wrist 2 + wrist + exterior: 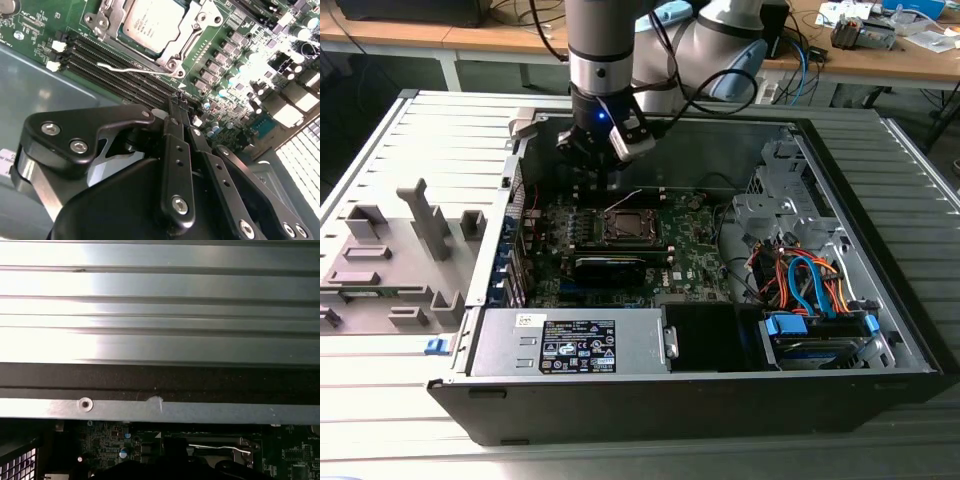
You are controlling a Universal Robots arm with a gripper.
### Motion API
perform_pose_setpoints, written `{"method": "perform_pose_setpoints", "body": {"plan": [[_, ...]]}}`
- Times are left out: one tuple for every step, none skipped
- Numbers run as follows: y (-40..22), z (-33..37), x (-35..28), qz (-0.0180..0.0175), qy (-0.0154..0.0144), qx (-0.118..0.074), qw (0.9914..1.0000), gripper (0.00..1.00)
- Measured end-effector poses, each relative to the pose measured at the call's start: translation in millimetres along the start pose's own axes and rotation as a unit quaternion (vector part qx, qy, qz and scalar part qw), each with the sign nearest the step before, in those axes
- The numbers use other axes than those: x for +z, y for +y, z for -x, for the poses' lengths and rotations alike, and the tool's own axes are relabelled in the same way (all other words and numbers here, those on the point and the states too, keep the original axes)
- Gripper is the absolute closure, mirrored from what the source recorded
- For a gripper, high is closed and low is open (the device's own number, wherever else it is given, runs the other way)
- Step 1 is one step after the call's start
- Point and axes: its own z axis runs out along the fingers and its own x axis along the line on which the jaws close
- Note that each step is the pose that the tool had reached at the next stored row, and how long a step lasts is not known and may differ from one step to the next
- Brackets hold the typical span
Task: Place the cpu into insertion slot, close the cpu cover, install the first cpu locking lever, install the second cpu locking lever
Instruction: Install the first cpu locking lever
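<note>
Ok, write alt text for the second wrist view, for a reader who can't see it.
A silver cpu sits in its socket under the cover on a green motherboard, with a thin wire lever lying across the black memory slots beside it. The black gripper hangs above the board, its fingers together and holding nothing.

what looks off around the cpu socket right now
In the second wrist view the cpu sits in the socket with the cpu cover down around it, but a thin wire locking lever sticks out loose over the memory slots, not latched. Nothing looks damaged.
</note>
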Motion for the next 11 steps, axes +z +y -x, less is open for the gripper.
{"method": "perform_pose_setpoints", "body": {"plan": [[-0.1,0.1,1.0,-0.0011,0.0001,0.000,1.00000,0.89],[-0.2,0.3,2.3,-0.0012,0.0000,0.000,1.00000,0.89],[-0.2,0.6,4.8,-0.0016,0.0000,0.000,1.00000,0.89],[-0.3,0.9,6.0,-0.0016,0.0000,0.000,1.00000,0.89],[-0.4,1.2,7.7,-0.0017,0.0001,0.000,1.00000,0.89],[-0.5,1.5,8.6,-0.0016,0.0001,0.000,1.00000,0.89],[-0.6,1.8,9.4,-0.0016,0.0001,0.000,1.00000,0.89],[-0.6,2.5,10.9,-0.0017,0.0002,0.000,1.00000,0.89],[-0.5,3.1,12.2,-0.0017,0.0002,0.000,1.00000,0.89],[-0.4,3.4,13.2,-0.0016,0.0002,0.000,1.00000,0.89],[-0.3,3.8,15.0,-0.0017,0.0003,0.000,1.00000,0.89]]}}
